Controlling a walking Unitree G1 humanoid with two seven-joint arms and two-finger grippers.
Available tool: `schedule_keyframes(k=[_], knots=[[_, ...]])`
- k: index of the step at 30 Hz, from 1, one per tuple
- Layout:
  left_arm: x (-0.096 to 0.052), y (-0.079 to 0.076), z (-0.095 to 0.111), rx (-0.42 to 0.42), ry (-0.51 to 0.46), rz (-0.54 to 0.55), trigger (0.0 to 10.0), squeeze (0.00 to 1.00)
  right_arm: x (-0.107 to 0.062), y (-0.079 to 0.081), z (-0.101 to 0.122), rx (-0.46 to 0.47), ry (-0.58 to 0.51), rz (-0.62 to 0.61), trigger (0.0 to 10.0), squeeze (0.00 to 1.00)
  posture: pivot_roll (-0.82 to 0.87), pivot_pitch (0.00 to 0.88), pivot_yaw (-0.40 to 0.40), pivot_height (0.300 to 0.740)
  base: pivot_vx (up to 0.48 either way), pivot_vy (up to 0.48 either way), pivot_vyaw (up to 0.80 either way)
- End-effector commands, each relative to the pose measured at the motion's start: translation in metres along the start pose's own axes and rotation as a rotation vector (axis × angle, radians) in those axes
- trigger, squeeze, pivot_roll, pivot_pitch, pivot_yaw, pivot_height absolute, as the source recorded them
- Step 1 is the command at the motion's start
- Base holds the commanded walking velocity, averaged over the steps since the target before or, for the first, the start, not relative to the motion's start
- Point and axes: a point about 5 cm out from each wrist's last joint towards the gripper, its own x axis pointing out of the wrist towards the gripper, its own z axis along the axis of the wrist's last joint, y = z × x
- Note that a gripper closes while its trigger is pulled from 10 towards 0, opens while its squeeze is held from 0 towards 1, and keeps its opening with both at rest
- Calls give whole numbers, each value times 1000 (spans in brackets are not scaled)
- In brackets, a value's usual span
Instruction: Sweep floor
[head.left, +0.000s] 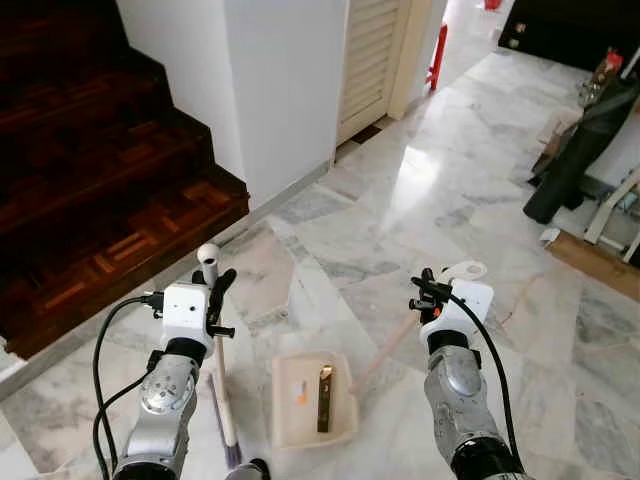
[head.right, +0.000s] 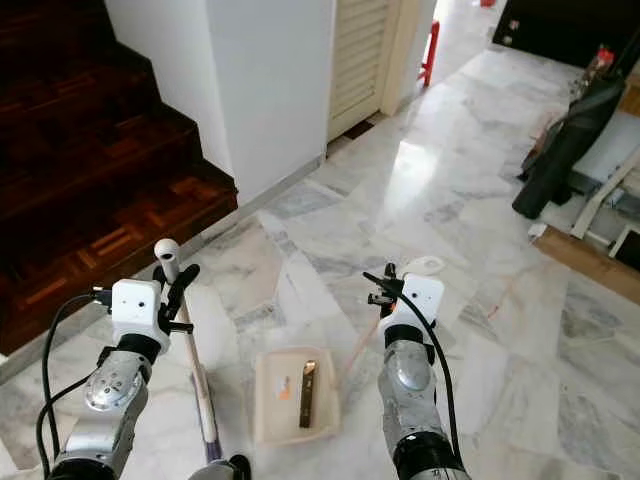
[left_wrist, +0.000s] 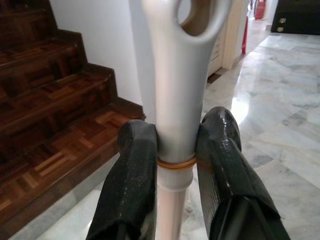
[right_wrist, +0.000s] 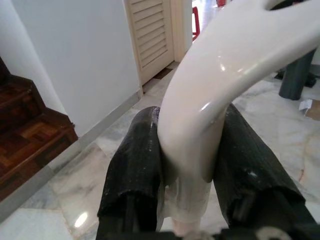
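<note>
Bright daylight glares off the marble floor; wrist views blur, perhaps from closeness.

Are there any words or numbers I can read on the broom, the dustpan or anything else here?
None can be read.
Broom, held by the left gripper: plain, no writing.
Dustpan, its handle held by the right gripper: an orange mark inside, too small to read.
Bottle far right: label too blurred to read.

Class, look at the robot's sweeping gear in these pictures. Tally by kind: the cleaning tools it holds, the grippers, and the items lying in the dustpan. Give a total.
Brooms: 1, the broom, held by the left gripper
Dustpans: 1, the dustpan, its handle held by the right gripper
Grippers: 2
Items in the dustpan: 2, a dark strip and a small orange bit
Total: 6
</note>
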Motion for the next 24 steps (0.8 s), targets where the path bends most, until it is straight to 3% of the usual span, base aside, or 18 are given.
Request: schedule_keyframes(k=[1,6,24], knots=[[4,-5,13,-6,-66,-15,10000,0,2,-1,6,13,-27,-6,10000,0,60,96,-56,740,0,0,0],[3,-5,13,-6,-67,-17,10000,0,2,-1,6,14,-25,-1,10000,0,61,99,-55,740,0,0,0],[2,-5,15,-10,-68,-19,10000,0,0,1,5,16,-26,3,10000,0,65,105,-55,740,0,0,766]])
